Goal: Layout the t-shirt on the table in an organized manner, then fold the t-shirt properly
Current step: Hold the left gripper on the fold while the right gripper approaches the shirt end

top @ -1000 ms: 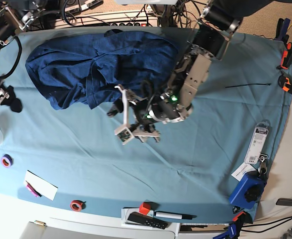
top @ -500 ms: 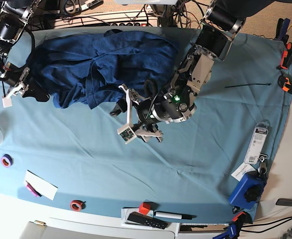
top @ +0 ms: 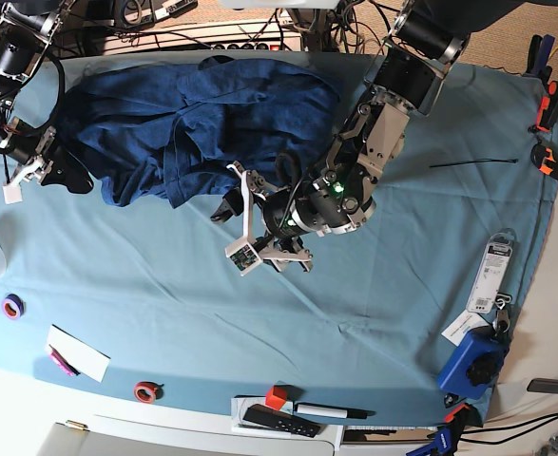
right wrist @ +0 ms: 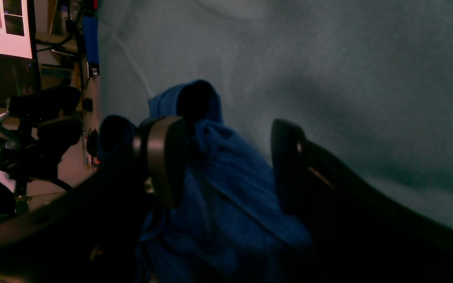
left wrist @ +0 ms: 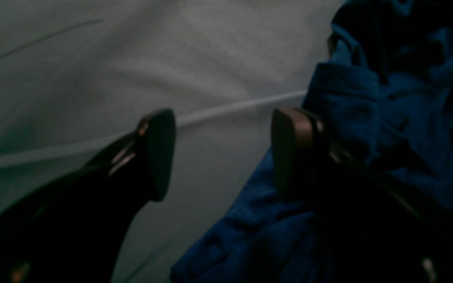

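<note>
T-shirt (top: pixel 193 119) lies bunched on far-left part of worktop (top: pixel 402 285). Left gripper (left wrist: pixel 220 155) released, jaws wide, one fingertip over bare cloth, the other at shirt's near edge. Right gripper (right wrist: pixel 226 165) released, jaws straddling the shirt's left edge.

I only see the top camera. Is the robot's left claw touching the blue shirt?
Observer: Its wrist camera shows the left gripper open, no finger against the t-shirt, nothing pinched.
Operator: What is under the gap?
Observer: Mostly bare table cloth, with a pale crease running across.
Operator: And the other claw?
Observer: The right gripper is open too, with a rumpled bit of shirt showing between its fingers.
</note>
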Motion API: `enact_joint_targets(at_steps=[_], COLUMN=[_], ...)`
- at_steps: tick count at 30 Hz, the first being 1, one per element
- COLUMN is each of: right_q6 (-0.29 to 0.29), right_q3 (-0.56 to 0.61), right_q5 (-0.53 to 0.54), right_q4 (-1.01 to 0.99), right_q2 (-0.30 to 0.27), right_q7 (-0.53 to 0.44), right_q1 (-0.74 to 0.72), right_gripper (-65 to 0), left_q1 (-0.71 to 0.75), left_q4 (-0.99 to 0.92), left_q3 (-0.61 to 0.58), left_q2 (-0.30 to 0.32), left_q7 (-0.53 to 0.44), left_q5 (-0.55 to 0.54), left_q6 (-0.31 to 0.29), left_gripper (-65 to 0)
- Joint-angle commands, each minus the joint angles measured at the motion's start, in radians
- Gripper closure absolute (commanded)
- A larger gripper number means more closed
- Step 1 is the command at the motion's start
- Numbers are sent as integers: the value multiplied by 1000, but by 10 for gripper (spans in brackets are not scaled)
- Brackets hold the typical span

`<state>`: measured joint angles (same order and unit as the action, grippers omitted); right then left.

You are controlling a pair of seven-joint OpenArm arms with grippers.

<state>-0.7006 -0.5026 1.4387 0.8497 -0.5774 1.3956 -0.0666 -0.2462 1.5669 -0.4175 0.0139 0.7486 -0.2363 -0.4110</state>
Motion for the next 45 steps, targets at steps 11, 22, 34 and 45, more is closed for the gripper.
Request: enact_joint_targets(at_steps=[11, 22, 34, 45], right_q6=[2, 2, 2, 2], right_q3=[0, 211, 255, 255], right_q5=[45, 45, 45, 45], right_q4=[17, 64, 106, 230], right_q2=[-133, -137, -137, -136], right_q7=[1, 1, 1, 1], right_q1=[-64, 22, 60, 72], right_gripper=[-339, -339, -339, -339], left_q1=[-23, -32, -37, -37], left_q4=[20, 20, 20, 20], left_q3=[1, 1, 1, 1], left_q2=[-10, -10, -10, 0], left_q7=[-23, -23, -19, -19], left_q5=[-10, 1, 1, -3], left_q6=[-5, -4, -4, -4], left_gripper=[-382, -382, -382, -382])
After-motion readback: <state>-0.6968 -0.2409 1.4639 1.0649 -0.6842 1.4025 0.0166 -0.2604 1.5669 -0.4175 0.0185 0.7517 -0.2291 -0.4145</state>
